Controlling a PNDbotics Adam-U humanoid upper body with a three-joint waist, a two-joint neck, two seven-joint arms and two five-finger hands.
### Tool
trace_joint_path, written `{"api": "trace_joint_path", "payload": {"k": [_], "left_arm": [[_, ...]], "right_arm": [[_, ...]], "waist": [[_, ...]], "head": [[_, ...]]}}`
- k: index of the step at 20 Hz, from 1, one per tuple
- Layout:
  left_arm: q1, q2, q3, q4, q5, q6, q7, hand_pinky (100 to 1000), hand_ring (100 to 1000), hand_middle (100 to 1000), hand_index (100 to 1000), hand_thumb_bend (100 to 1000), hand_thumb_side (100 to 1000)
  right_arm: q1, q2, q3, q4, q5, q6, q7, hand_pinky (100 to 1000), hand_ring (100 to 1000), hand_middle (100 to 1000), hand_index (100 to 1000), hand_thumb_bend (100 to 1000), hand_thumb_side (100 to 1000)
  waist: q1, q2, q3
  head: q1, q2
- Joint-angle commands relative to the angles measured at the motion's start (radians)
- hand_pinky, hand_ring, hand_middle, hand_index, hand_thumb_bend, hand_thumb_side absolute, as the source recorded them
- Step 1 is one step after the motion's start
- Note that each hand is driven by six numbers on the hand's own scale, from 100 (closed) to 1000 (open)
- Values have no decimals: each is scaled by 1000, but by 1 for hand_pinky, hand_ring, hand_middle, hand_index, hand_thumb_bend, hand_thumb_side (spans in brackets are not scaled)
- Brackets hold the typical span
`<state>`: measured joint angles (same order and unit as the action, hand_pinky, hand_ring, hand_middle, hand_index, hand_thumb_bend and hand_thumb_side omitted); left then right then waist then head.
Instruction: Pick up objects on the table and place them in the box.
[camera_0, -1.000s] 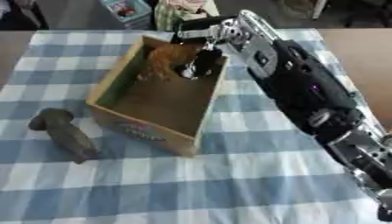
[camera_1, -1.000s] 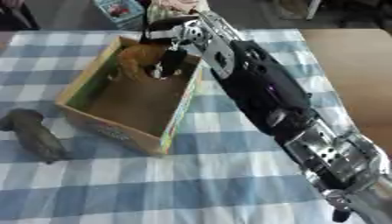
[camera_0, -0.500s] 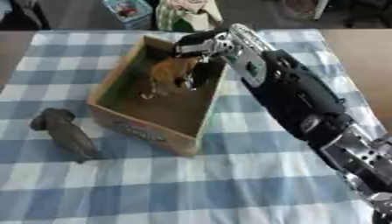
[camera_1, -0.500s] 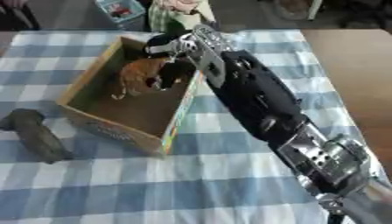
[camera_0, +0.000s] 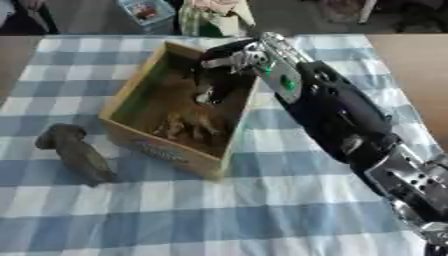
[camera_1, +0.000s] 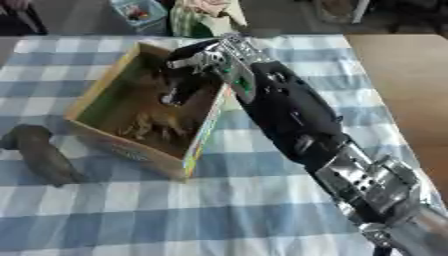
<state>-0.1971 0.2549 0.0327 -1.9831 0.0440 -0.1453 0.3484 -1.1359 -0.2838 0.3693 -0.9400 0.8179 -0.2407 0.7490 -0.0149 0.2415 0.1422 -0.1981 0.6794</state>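
Brown toy animal (camera_0: 188, 125) is lying inside the wooden box (camera_0: 149, 145); right hand (camera_0: 223, 75) is hovering above it, fingers relaxed, holding nothing

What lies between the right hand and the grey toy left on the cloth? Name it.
The box's near-left wall, seen in the left eye view. The right hand is over the box; the grey toy lies outside it.

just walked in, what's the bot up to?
It's clearing toys off the checked table into a wooden box. The right robot hand is down inside the box, above a brown toy animal lying on the box floor; its fingers are hard to make out. A grey toy lies on the cloth left of the box.
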Motion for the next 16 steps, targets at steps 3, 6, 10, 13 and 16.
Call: {"api": "trace_joint_path", "payload": {"k": [3,6,10,13,16], "left_arm": [[-10,10,-1,-17,-1,2,-1,525,545,693,796,114,1000],[-10,10,-1,-17,-1,2,0,525,545,693,796,114,1000],[-11,11,-1,-17,0,1,0,525,545,693,796,114,1000],[-10,13,-1,-17,-1,0,0,526,545,694,796,113,1000],[-11,17,-1,-17,-1,-4,0,526,545,694,796,111,1000]], "right_arm": [[-30,-2,-19,6,40,-32,0,815,922,799,1000,100,732],[-29,-7,-28,2,44,-37,-8,814,920,796,996,100,698],[-27,-17,-39,-24,35,-30,-21,814,916,790,989,100,640],[-21,-32,-55,-66,18,-12,-39,813,911,782,981,100,582],[-10,-55,-78,-130,-11,15,-68,811,900,764,974,100,485]], "waist": [[2,-14,3],[1,-14,2],[1,-14,1],[3,-14,1],[4,-15,0]], "head": [[-4,-14],[-2,-14],[1,-14],[3,-14],[6,-13]]}}
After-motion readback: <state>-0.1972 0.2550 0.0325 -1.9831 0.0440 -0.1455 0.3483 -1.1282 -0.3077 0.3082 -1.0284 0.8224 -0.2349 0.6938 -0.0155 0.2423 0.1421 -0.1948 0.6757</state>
